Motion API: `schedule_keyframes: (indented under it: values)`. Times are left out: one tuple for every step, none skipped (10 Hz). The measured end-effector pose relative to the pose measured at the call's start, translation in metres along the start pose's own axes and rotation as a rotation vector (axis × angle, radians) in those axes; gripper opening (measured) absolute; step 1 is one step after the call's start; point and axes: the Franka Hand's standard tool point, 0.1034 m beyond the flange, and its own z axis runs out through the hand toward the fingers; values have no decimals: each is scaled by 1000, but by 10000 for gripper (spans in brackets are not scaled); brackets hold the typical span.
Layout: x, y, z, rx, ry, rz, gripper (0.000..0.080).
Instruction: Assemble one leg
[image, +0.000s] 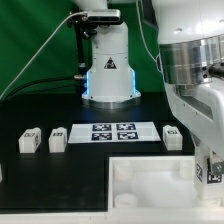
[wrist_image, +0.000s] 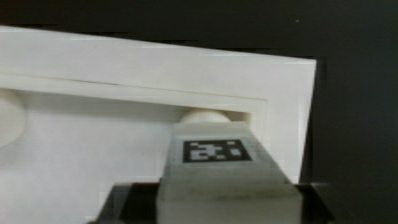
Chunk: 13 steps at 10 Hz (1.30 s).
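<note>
My gripper is shut on a leg, a small white block with a black-and-white tag facing the wrist camera. Dark fingers press on both of its sides. The leg's rounded far end touches or nearly touches the edge of the large white panel, by a ridge near its corner. In the exterior view the gripper hangs at the right edge over the panel's right side, with the held leg's tag just visible. Three more legs lie on the table.
The marker board lies flat in the middle of the table, in front of the arm's base. Black table surface shows beside the panel. A green curtain stands behind.
</note>
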Motion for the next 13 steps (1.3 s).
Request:
schedule_keyframes:
  values:
    - [0,0,1,-1,0,-10,291]
    - [0,0,1,-1,0,-60,474]
    - [0,0,1,-1,0,-62,594]
    - [1,1,1,-10,2,-242,594]
    - [0,0,0,-20,2,-422,638]
    - [1,1,0,-20,2,-510,638]
    - [1,1,1,-20,1,-635,647]
    - [1,2,0,-38,7,-832,647]
    - [-1,1,-1,-76,23,-1085,649]
    - [-5,-5,-5,-83,29,-1332,649]
    - [-4,-5,-5,-86,25,-1450,649]
    - [-4,-5,-5,-84,25,-1423,649]
    - [-4,-5,-5,-84,27,-1395,559]
